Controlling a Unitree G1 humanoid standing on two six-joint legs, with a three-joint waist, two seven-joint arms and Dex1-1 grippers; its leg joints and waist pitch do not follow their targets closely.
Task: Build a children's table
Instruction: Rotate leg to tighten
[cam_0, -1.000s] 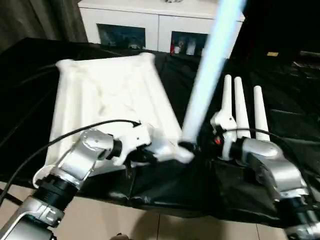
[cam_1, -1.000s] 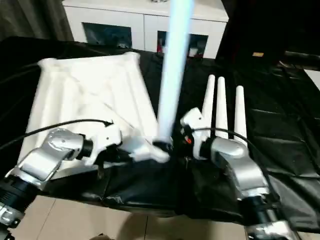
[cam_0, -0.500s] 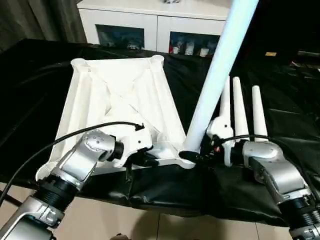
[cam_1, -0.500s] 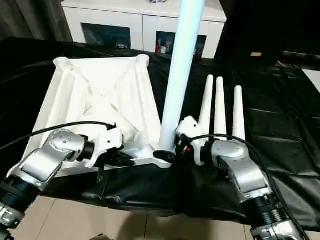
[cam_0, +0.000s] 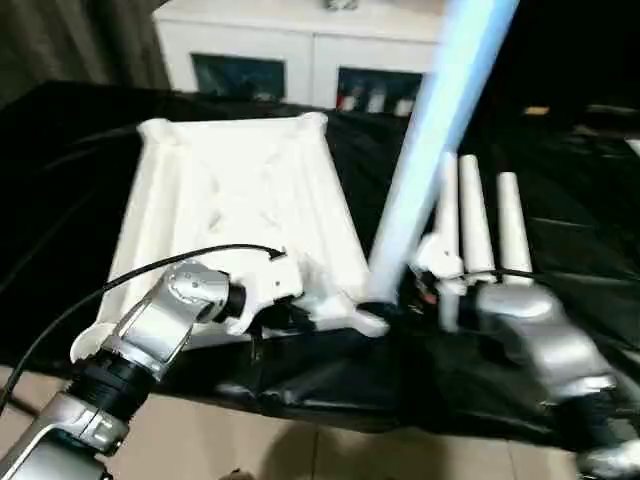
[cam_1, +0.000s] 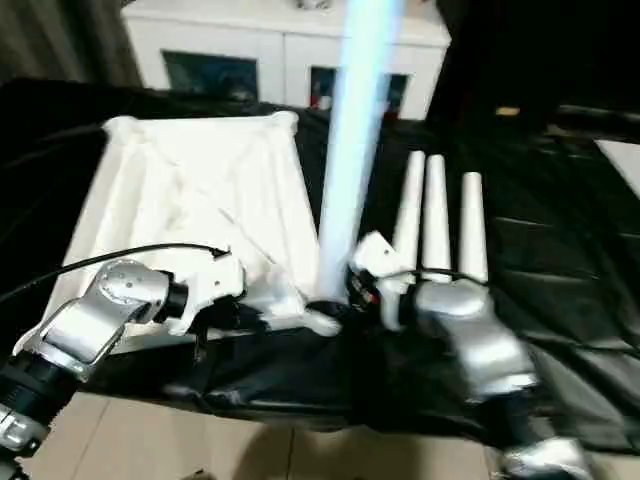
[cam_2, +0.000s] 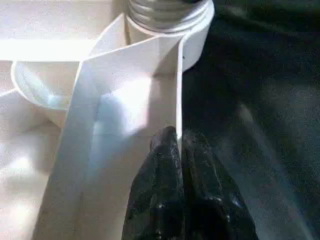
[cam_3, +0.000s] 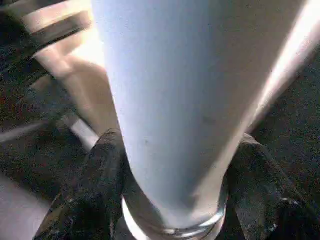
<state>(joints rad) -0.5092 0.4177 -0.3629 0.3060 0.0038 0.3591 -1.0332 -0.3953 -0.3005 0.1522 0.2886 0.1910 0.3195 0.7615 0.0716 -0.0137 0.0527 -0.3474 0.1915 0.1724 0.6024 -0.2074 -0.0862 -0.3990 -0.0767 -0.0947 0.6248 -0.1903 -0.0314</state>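
Note:
The white table top (cam_0: 235, 210) lies upside down on the black cloth, ribbed underside up. My left gripper (cam_2: 178, 145) is shut on a thin rib wall (cam_2: 179, 95) of the top, just beside the near right corner socket (cam_2: 172, 25). One long white leg (cam_0: 425, 150) stands upright and tilted in that socket (cam_0: 368, 318), its threaded silver base showing. My right gripper (cam_3: 175, 190) is shut around the leg (cam_3: 170, 100) close to its base. Three more white legs (cam_0: 478, 225) lie side by side on the cloth to the right.
A black cloth (cam_0: 560, 210) covers the work table, whose near edge drops to a tiled floor (cam_0: 300, 450). A white cabinet with glass doors (cam_0: 300, 55) stands behind. A black cable (cam_0: 130, 275) loops over my left forearm.
The upright leg's base has shifted slightly in the corner socket as my right gripper moves with it. The left gripper keeps its hold on the rib. The head view has shifted a little.

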